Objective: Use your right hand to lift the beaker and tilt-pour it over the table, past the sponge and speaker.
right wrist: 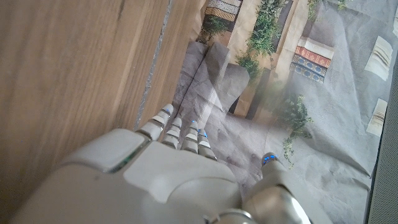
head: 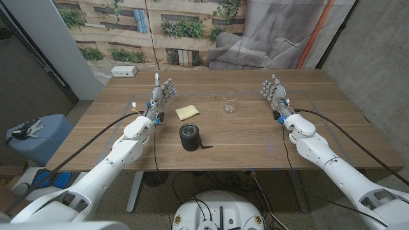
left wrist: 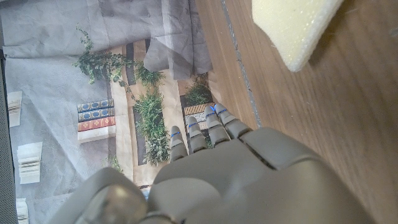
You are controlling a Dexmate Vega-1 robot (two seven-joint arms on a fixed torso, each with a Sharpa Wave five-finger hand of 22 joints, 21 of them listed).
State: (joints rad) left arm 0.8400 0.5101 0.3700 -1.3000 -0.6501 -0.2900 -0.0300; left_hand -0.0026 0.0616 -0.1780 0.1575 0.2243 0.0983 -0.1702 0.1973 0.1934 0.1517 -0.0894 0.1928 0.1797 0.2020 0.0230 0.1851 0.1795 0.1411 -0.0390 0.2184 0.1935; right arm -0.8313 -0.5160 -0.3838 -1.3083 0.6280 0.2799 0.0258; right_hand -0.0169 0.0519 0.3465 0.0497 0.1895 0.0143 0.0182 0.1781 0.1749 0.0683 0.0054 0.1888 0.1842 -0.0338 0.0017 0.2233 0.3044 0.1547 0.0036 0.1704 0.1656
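A small clear glass beaker point(head: 229, 103) stands upright on the wooden table point(head: 255, 140), past its middle. To its left lies a pale yellow sponge point(head: 186, 112), whose corner is seen up close as the sponge point(left wrist: 292, 28) in the left wrist view. A black cylindrical speaker point(head: 190, 137) stands nearer me, in front of the sponge. My right hand point(head: 275, 93) stands at the right, fingers extended and holding nothing, well to the right of the beaker. My left hand point(head: 162, 94) stands left of the sponge, fingers extended, empty. The backs of the left hand point(left wrist: 230, 174) and right hand point(right wrist: 168, 174) show in the wrist views.
A white box point(head: 124, 71) lies at the table's far left corner. A printed backdrop point(head: 160, 25) and grey cloth point(head: 275, 32) hang behind the table. A blue bin point(head: 35, 137) stands on the floor to the left. Black cables point(head: 332, 124) run along both arms.
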